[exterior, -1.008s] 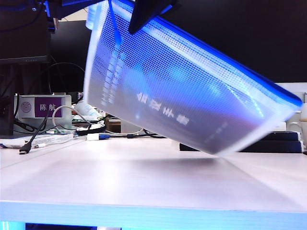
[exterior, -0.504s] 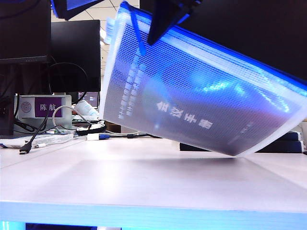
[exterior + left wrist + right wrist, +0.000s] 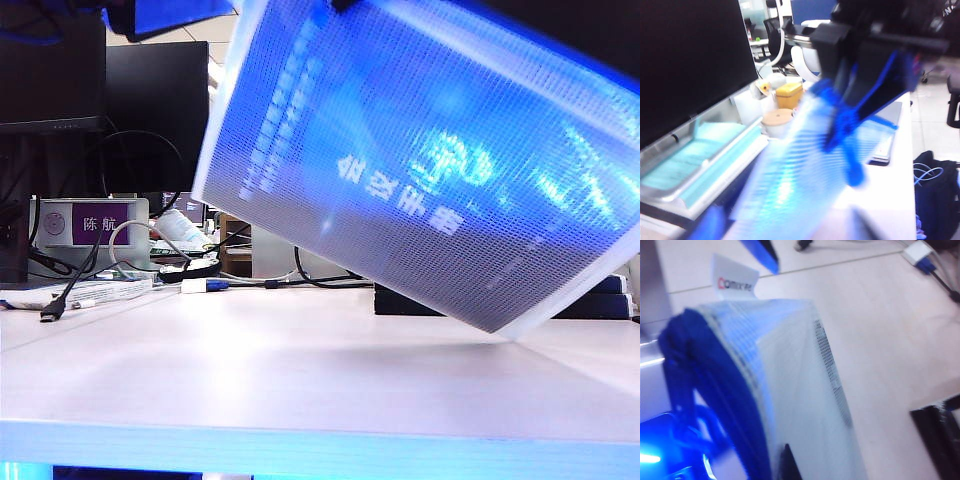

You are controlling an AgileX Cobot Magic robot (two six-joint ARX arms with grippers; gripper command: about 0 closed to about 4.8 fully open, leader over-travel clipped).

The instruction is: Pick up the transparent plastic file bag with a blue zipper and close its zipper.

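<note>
The grid-textured translucent file bag (image 3: 430,170) hangs tilted above the white table (image 3: 300,370) — hiding stacked books (image 3: 600,298). Right gripper (image 3: 685,450) clenches its blue zipper (image 3: 715,390); left gripper (image 3: 705,227) — grip unclear — beside a monitor (image 3: 690,60).

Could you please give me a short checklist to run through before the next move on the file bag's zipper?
1. File bag clear of the table: ok, it hangs tilted above it.
2. Right gripper shut on the bag by the zipper edge: ok.
3. Left gripper off the bag: cannot tell, too blurred.
4. Zipper fully closed: cannot tell.
5. White corner tag intact: ok.
</note>
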